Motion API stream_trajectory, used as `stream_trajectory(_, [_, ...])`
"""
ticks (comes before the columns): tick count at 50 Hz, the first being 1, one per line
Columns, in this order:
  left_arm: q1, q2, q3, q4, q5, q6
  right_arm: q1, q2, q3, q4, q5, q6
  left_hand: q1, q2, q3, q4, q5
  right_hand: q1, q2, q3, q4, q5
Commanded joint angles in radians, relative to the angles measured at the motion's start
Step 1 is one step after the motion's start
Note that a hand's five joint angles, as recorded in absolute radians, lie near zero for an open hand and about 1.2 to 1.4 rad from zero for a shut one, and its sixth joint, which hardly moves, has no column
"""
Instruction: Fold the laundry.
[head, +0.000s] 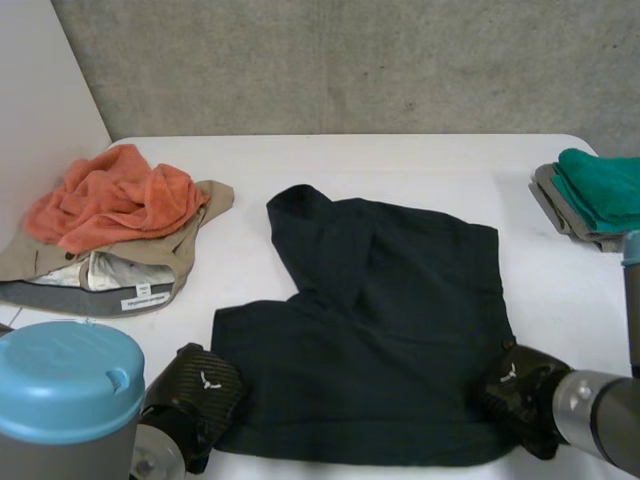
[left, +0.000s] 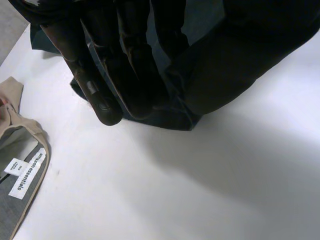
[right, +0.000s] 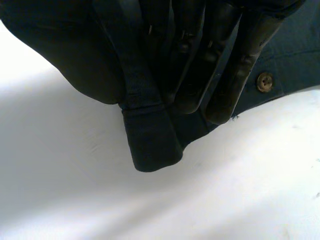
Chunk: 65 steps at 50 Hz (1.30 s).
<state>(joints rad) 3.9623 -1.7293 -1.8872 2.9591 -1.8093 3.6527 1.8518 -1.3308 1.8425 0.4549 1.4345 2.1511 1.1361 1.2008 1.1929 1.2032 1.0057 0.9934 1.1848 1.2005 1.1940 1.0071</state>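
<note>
The left robot hand (head: 195, 395) sits at the near-left corner of the dark garment (head: 380, 330), its fingers and thumb closed on the cloth there. The right robot hand (head: 520, 385) has the near-right corner pinched the same way. Each arm is the nearer one for its own corner, and neither reaches across.

From both hands the garment stretches away toward the far edge of the bench (head: 400, 165). Its near hem runs side to side between them, close to the near edge. That hem is the edge both hands hold. My guess is that both corners go up together and travel away from the robot, so the near half folds over the far half.

The garment is very dark, almost black, and lies mostly flat in the middle of the bench. Its far-left part is already doubled over into a blunt point. A small button (right: 264, 81) shows just beside the right fingertips.

An orange towel (head: 110, 195) is heaped on a beige garment (head: 205, 215) at the left edge, and a folded teal cloth (head: 605, 185) lies at the right edge, both well apart.
</note>
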Motion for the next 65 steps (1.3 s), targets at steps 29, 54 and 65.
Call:
stream_trajectory(29, [0.179,-0.746,0.967,0.405,0.719,0.083,-0.011,-0.015,0.029,-0.199,-0.083,0.075,-0.579,-0.644,-0.636,-0.646,-0.623,0.403,0.211,0.196,0.202,0.215])
stream_trajectory(54, [0.213,-1.006,1.221,0.319,0.774,0.093,-0.016,-0.008,0.030,-0.229,-0.083,0.104,0.114,0.049,0.057,0.046,0.069,0.403,0.211,0.196,0.202,0.215])
stream_trajectory(65, [0.215,-0.943,1.145,0.330,0.671,0.254,-0.016,-0.008,0.032,-0.229,-0.083,0.107,0.260,0.195,0.203,0.193,0.216,0.403,0.211,0.196,0.202,0.215])
